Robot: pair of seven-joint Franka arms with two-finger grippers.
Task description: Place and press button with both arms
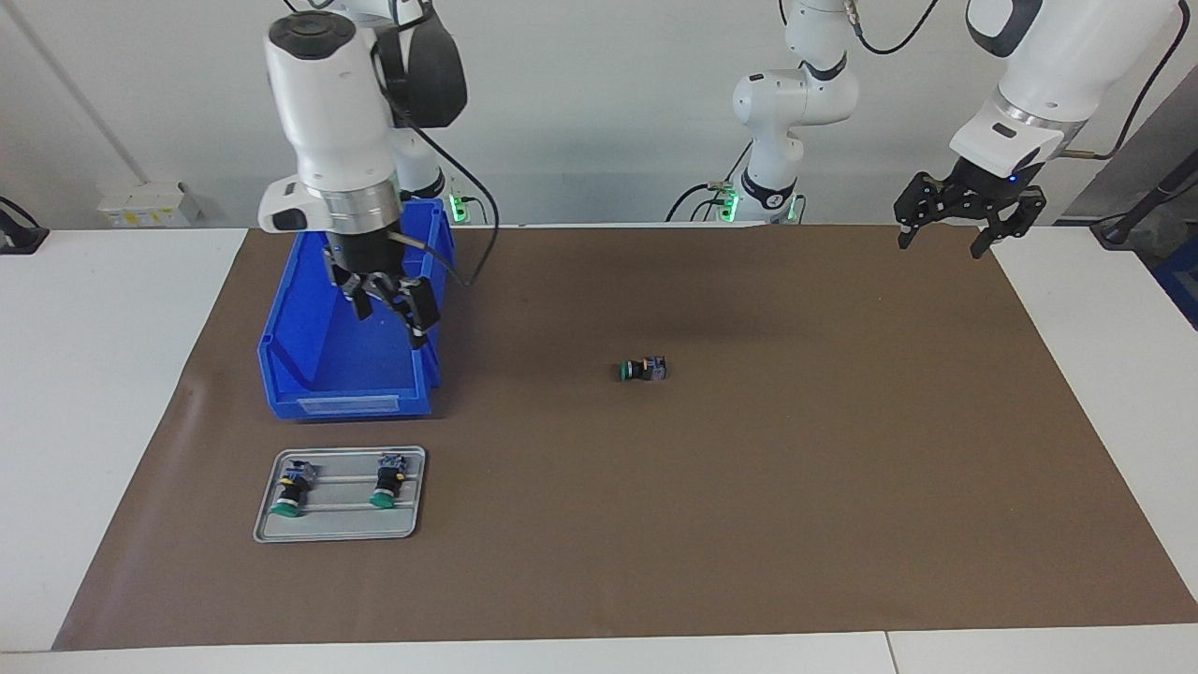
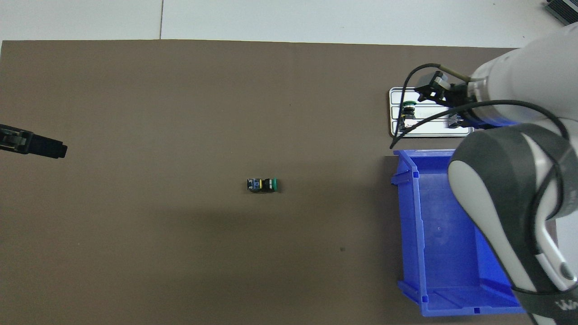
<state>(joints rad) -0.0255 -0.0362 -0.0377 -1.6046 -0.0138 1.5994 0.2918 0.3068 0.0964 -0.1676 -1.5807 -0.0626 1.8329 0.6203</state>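
Place: a robot lab
Signs: two white arms (image 1: 328, 122) over a brown mat (image 1: 749, 468), bare white wall (image 1: 599, 94), blue bin (image 1: 351, 356)

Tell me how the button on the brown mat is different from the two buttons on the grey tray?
The lone button lies on its side on the bare mat, mid-table. The two tray buttons lie side by side on the grey tray, toward the right arm's end, farther from the robots. All three share green caps.

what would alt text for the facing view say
A small green-capped push-button switch lies on its side alone mid-way along a brown table mat. The right end effector hangs open over a blue plastic bin, beside a grey metal tray holding two similar switches. The left end effector waits open above the mat's corner.
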